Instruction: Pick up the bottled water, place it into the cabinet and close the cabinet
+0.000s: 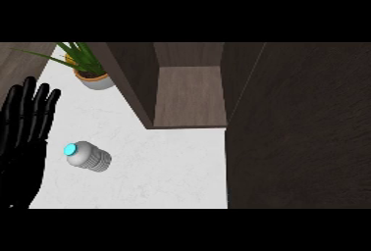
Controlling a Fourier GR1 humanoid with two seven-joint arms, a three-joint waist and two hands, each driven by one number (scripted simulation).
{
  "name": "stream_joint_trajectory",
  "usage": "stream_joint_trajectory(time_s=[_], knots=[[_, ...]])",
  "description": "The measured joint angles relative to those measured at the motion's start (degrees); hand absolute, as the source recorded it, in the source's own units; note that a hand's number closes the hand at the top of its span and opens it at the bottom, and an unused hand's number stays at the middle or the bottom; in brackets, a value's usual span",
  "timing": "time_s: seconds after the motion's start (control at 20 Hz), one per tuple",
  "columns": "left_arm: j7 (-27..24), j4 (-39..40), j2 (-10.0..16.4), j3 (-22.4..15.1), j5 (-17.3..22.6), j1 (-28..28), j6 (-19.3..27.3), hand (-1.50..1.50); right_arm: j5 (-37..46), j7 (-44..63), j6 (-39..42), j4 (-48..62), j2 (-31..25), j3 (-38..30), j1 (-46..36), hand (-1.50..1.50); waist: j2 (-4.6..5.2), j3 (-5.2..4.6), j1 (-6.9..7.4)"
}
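bottle (88,156) on counter (174,166), plant (88,66) seemingly against cabinet (188,93)

Left hand (22,142) is sliced off by the left edge, so only part of the palm and the fingers (43,105) show. The plant (78,55) loses its leaf tips at the top. Same with the cabinet (187,93), so its upper part is out of view. The big dark door (304,127) runs off the right side and covers the surface (167,171) behind it. Honestly can't tell if the bottle (88,157) stands straight or leans.

Grey bottled water (90,158), cyan cap (71,149); white counter (170,169).
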Motion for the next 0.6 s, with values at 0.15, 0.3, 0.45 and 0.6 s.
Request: stream_joint_trajectory(time_s=[0.15, 0.3, 0.45, 0.6], knots=[[-1.72, 0.58, 0.19, -0.69, 0.90, 0.41, -2.08, -1.50, 0.21, -0.38, 0.55, -2.54, -0.09, -0.24, 2.44, -1.50, 0.07, -0.17, 0.49], [-2.40, -0.30, 1.65, -0.40, 4.71, 1.20, -6.02, -1.50, 2.21, -0.87, 0.85, -6.45, 0.13, 1.54, 6.22, -1.50, 0.05, -0.25, 0.68], [3.32, 3.04, -1.30, -1.67, 10.42, 5.26, -5.74, -1.50, -3.66, 3.01, 1.04, -5.35, 3.25, 4.49, 8.97, -1.50, 0.41, -0.27, 0.97], [8.17, 3.32, -2.29, -1.55, 15.48, 8.83, -5.72, -1.50, -8.65, 6.34, 1.93, -6.78, 4.41, 5.73, 12.90, -1.50, 0.20, -0.28, 0.95]])
